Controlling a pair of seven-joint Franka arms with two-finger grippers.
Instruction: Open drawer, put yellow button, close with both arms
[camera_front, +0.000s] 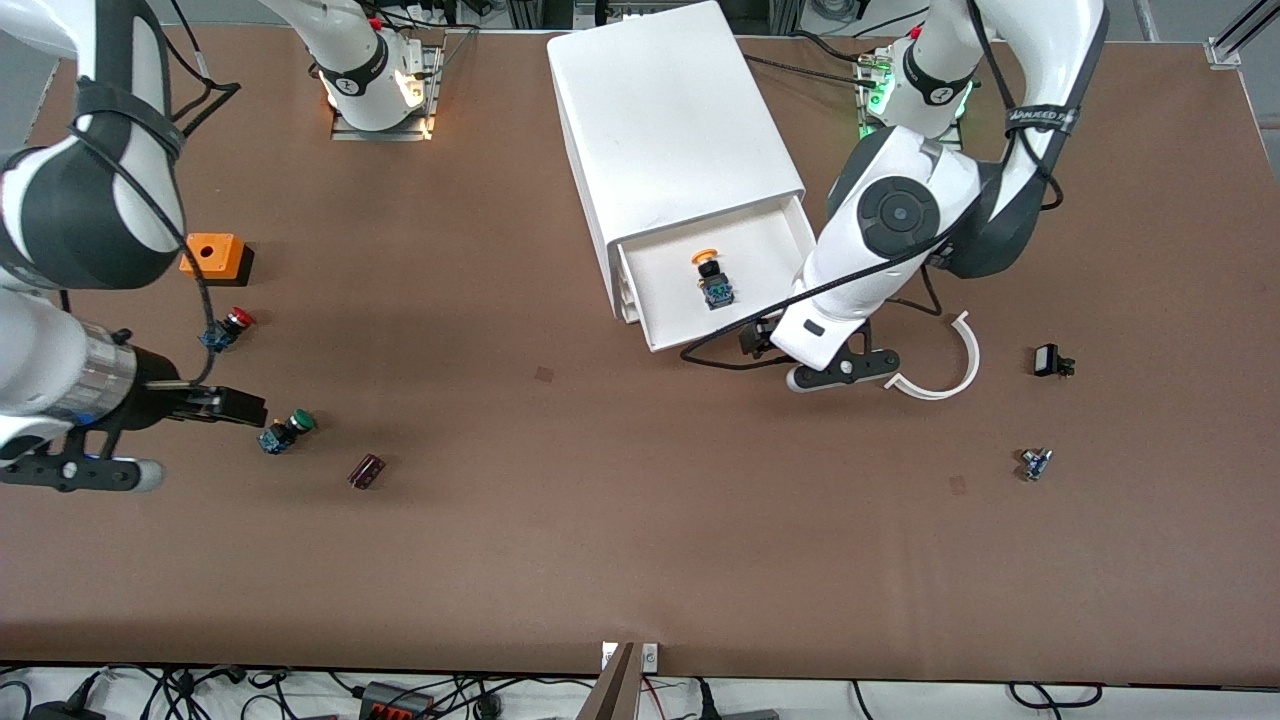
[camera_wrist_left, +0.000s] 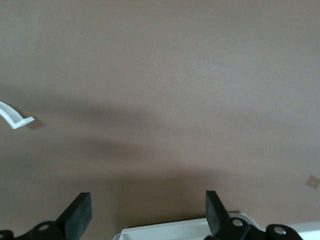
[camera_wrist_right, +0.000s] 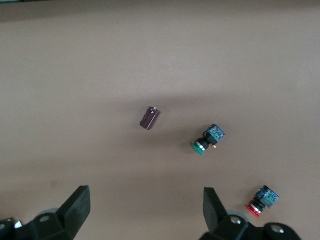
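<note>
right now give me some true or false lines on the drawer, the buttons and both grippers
1. The small yellow-capped push button lies in the open shallow white plastic top drawer. True.
2. The left gripper holds the yellow button. False: its fingers are open and empty, by the drawer's front edge.
3. The green-capped button sits in the drawer. False: it lies on the brown table.
4. The right gripper is open over the table near the red-capped button. True.

Both arms: glossy white shells, dark grey round joint caps, black cables strapped along the links. Left arm (camera_front: 900, 215) has a black lettered strap; right arm (camera_front: 70, 200) a silver ribbed wrist ring. Black two-finger end effectors (camera_wrist_left: 147, 212) (camera_wrist_right: 146, 207), screw-fastened.
</note>
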